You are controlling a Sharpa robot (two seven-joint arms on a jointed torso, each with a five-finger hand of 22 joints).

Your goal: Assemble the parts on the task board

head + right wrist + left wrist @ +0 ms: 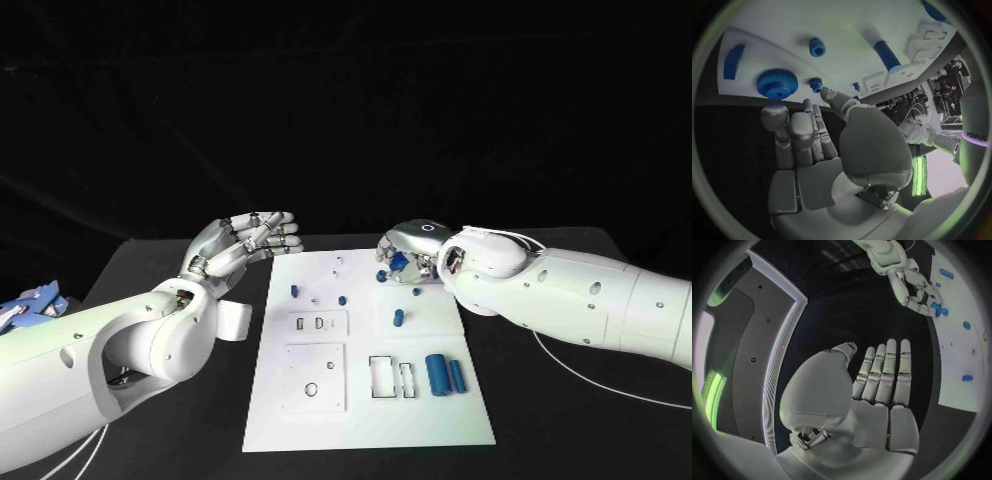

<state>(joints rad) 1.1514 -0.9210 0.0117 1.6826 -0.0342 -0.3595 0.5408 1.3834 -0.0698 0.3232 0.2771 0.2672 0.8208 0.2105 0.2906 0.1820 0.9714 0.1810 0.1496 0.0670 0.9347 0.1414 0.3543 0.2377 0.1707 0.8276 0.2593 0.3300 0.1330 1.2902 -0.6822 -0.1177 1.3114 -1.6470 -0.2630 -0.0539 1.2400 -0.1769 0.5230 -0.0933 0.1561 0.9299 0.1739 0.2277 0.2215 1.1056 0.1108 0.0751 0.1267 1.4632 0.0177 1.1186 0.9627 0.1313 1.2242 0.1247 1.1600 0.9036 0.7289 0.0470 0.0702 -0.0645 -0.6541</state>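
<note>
I saw the white task board [368, 400] lying mid-surface on the black surface [577, 420], with small blue parts [398, 319] scattered on it and two blue cylinders [444, 374] beside a rectangular slot near its right edge. My left hand [248, 242] hung off the board's far left corner, fingers straight and apart, empty. My right hand [410, 258] sat over the far edge by a blue gear [776, 83], fingers partly closed, the thumb at a small blue part.
</note>
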